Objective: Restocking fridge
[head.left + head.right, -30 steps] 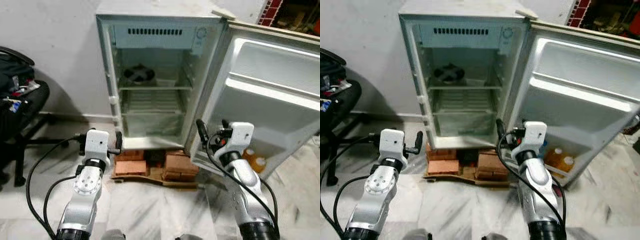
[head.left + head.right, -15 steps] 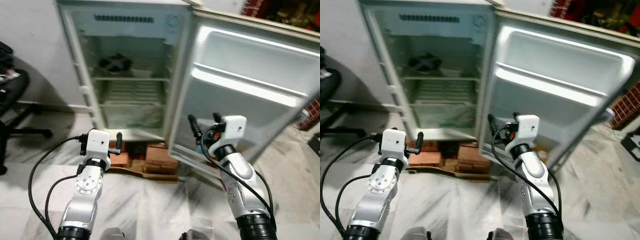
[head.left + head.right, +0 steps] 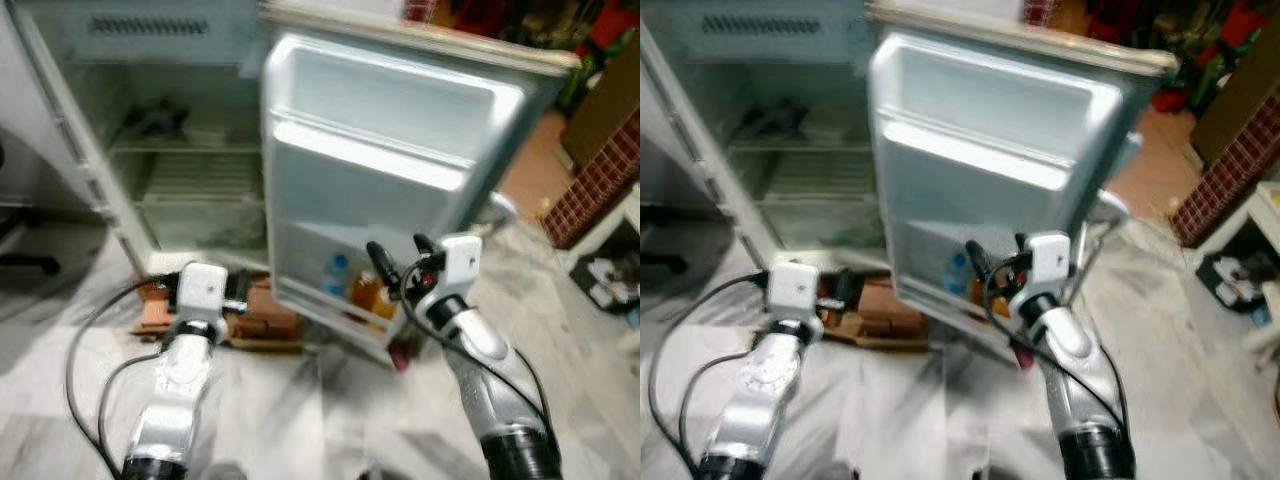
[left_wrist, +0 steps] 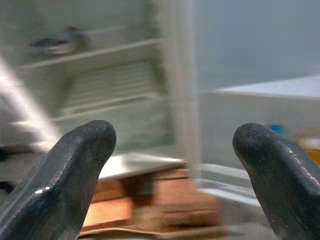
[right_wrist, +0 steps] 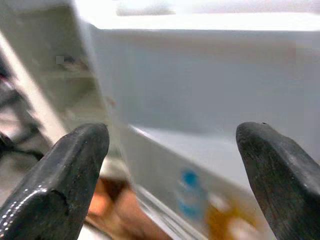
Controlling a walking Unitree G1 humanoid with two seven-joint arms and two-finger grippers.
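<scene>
The small fridge [image 3: 60, 150] stands open at the left, its wire shelves nearly bare, with one dark object [image 3: 160, 120] on the upper shelf. Its white door [image 3: 390, 170] is swung wide and faces me. On the door's bottom shelf stand a blue-capped bottle [image 3: 338, 275] and two orange bottles [image 3: 368, 292]. My right gripper [image 3: 396, 248] is open, held just in front of that shelf and apart from the bottles. My left gripper [image 4: 172, 132] is open with nothing between its fingers, low before the fridge's base. The picture is blurred.
Red bricks [image 3: 262, 300] on flattened cardboard prop up the fridge. A brick wall [image 3: 600, 170] and a white stand with clutter [image 3: 612, 280] lie to the right. Marble floor [image 3: 330, 420] spreads around my arms.
The camera has swung to the right, so the open door now sits mid-picture and the cabinet at the left. Both grippers stay open and hold nothing.
</scene>
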